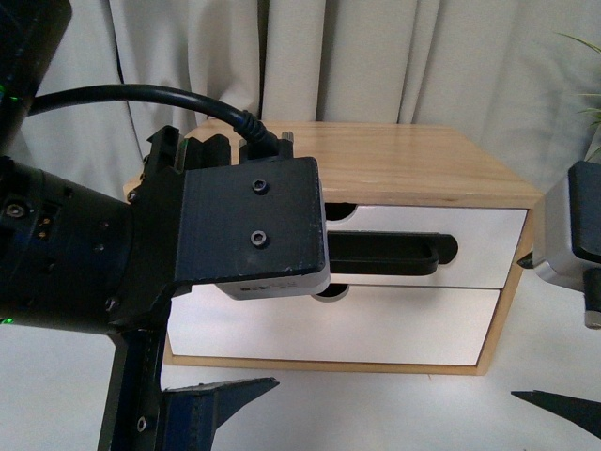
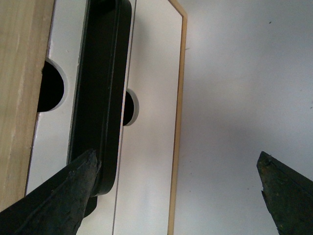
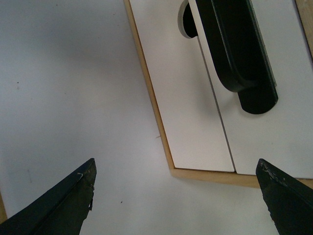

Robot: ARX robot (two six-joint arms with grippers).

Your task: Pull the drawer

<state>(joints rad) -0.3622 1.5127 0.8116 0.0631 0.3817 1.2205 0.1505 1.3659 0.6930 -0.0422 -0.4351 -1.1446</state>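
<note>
The drawer [image 1: 479,246] is the upper white front of a small wooden cabinet [image 1: 404,164], and it looks shut. Its long black bar handle [image 1: 394,254] runs across the front, with the left part hidden behind my left arm. In the left wrist view the handle [image 2: 100,98] lies just past one finger [image 2: 63,196], beside the half-round notch [image 2: 49,93]. My left gripper [image 2: 177,156] is open, its gap lying over the lower drawer front and the table. My right gripper [image 3: 176,161] is open over the table, near the cabinet's lower right corner, short of the handle [image 3: 239,54].
A plain white lower drawer front [image 1: 376,324] sits under the handled one. The cabinet stands on a white table [image 3: 63,88], with pale curtains [image 1: 423,56] behind it. My left arm's camera housing [image 1: 254,225] blocks much of the front view. A plant leaf [image 1: 587,47] shows far right.
</note>
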